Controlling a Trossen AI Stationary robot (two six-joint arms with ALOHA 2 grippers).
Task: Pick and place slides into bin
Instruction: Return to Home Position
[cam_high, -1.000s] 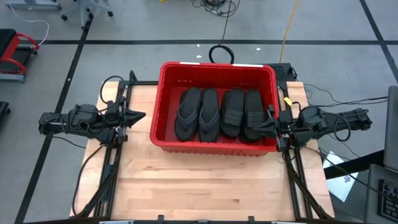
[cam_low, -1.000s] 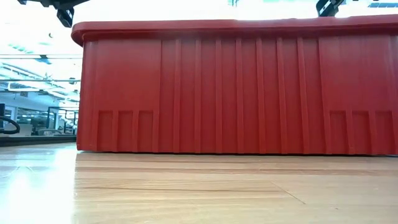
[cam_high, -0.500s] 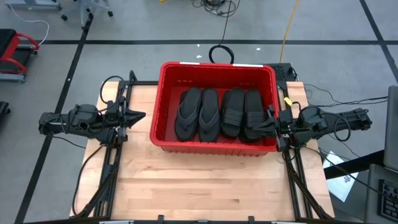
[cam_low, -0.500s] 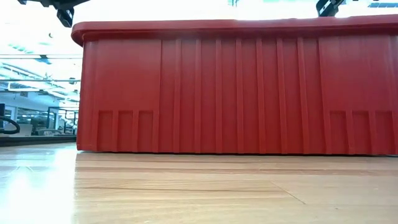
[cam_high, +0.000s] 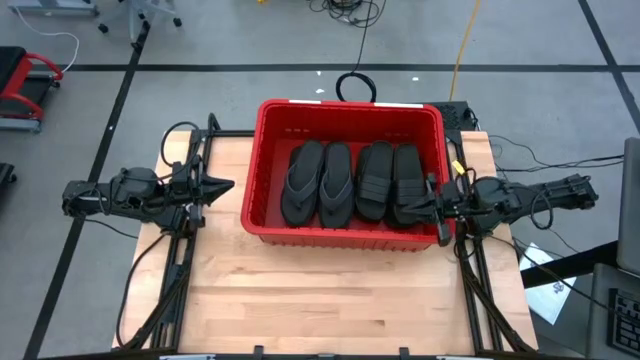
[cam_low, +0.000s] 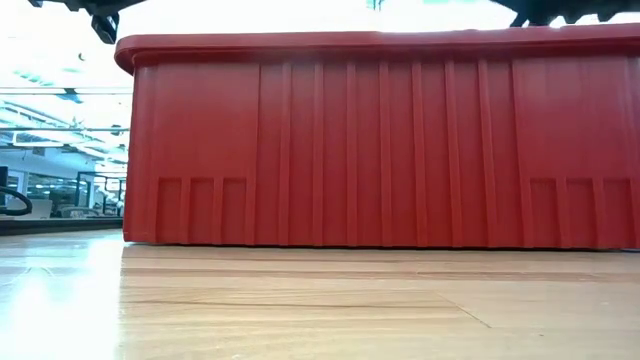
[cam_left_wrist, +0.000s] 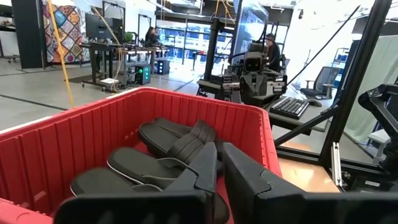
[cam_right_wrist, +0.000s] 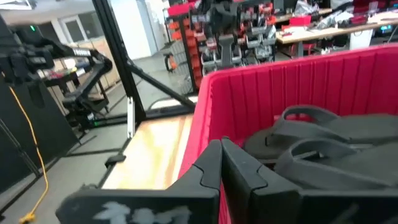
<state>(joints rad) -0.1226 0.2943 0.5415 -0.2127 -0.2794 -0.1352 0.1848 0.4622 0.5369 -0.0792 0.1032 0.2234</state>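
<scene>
The left arm is held high along the left edge of the worktop (cam_high: 320, 290), stretched level and aimed rightward. Its left tool (cam_high: 226, 185) has both fingers pressed together into a single point and carries nothing. It stands apart from the bin (cam_high: 345, 122), with a strip of bare wood between its tip and the bin's left wall. In the left wrist view the closed fingers (cam_left_wrist: 205, 165) point over the near rim at the load inside.

The bin sits at the far middle of the worktop. The slides (cam_high: 390, 185) lie flat on top of its load, soles down, side by side lengthwise: the thong flip-flop pair (cam_high: 318, 185) on the left half, two ribbed-band slides on the right half, the outermost close to the right wall.

The right arm mirrors the left, level along the right edge and aimed leftward. Its right tool (cam_high: 432, 200) is also closed and empty, its tip past the bin's right wall, over the outermost slide – whether it touches the rim I cannot tell. The right wrist view shows its fingers (cam_right_wrist: 239, 165) together in front of the red wall.

Whatever rests beneath the top layer of slides is hidden. In the low view the bin's ribbed side (cam_low: 380, 150) blocks the contents entirely, and only dark scraps of the arms show, cut off at the upper corners.
</scene>
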